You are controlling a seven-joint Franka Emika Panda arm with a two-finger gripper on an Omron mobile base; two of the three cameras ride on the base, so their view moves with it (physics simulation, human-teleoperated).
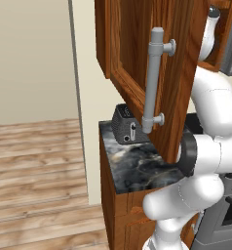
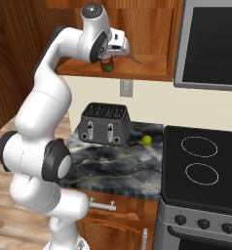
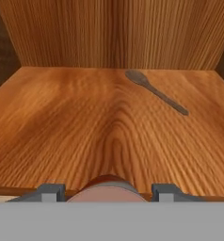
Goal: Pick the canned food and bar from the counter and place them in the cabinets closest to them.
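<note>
The gripper [image 2: 108, 62] is raised to the open wall cabinet [image 2: 152, 29], at the front edge of its wooden shelf [image 2: 152, 68]. In the right base view, the canned food [image 2: 107, 64] hangs below the hand, a small reddish cylinder with a greenish lower end, level with the shelf edge. In the hand view the can's [image 3: 106, 187] pale top sits between the two fingers [image 3: 48, 192], which are partly closed against its sides; the gripper has hold of the can.

The hand view looks into the cabinet interior: a bare wooden shelf floor [image 3: 85, 127] and back wall, with a dark spoon [image 3: 154, 91] lying diagonally toward the rear right. The right base view shows this spoon [image 2: 134, 59] as a thin grey sliver on the shelf, just beside the hand.

The right base view also shows the counter [image 2: 118, 166], a dark toaster [image 2: 106, 123] standing on it, a small green fruit [image 2: 146, 140] near the wall beside the stove top [image 2: 205, 166], and a wall outlet [image 2: 126, 88] above the toaster.

The left base view shows the open cabinet door [image 1: 162, 73] with its grey bar handle [image 1: 154, 78] swung outward, hiding most of the upper arm. Below it the toaster [image 1: 126, 128] and the counter end [image 1: 132, 166] are visible, with wood flooring [image 1: 35, 180] to the left.

The bar cannot be located.
</note>
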